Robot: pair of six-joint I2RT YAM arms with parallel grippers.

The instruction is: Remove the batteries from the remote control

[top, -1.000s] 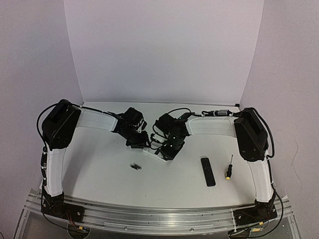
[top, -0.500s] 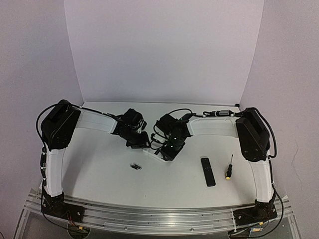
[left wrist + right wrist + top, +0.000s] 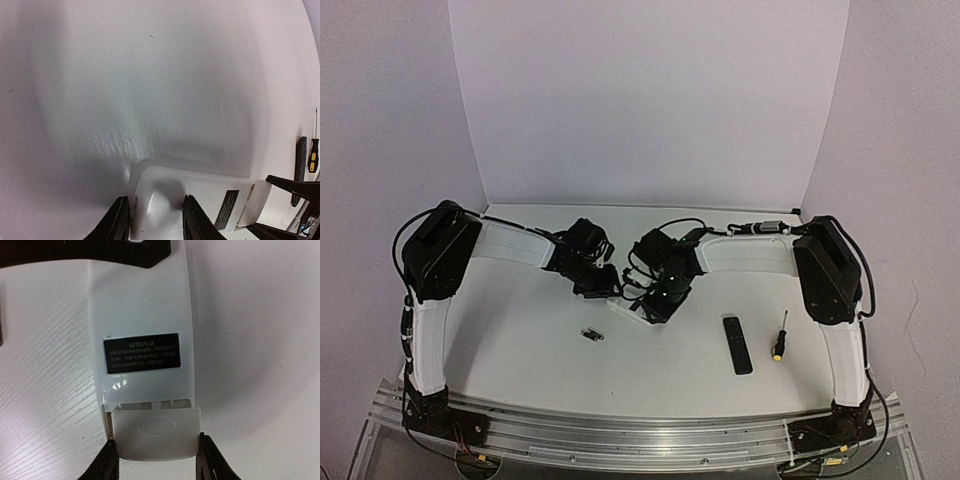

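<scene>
Desk (image 3: 520, 345), mid-span: both arms reach inward and meet over the white remote control (image 3: 628, 307), which is held between them just above or on the surface; cannot tell which

Left hand (image 3: 154, 212): closed on one end of the remote, one dark finger across the back, the other at the end. Remote's plain white back faces up

Right hand (image 3: 156, 452): closed on the battery cover (image 3: 156, 432) at the opposite end, fingers touching its two side edges. The cover sits a little skewed against the body, with a thin seam showing between them. A black label (image 3: 142, 352) with small white print lies on the back, just above the cover

Batteries (image 3: 591, 335): a small dark cluster on the desk, nearer the arm bases than the remote and clear of both hands. Too small to count the cells

Right side of desk: slim black remote (image 3: 737, 344) lying lengthwise, and a yellow-and-black screwdriver (image 3: 780, 336) just beside it, the two not touching
</scene>
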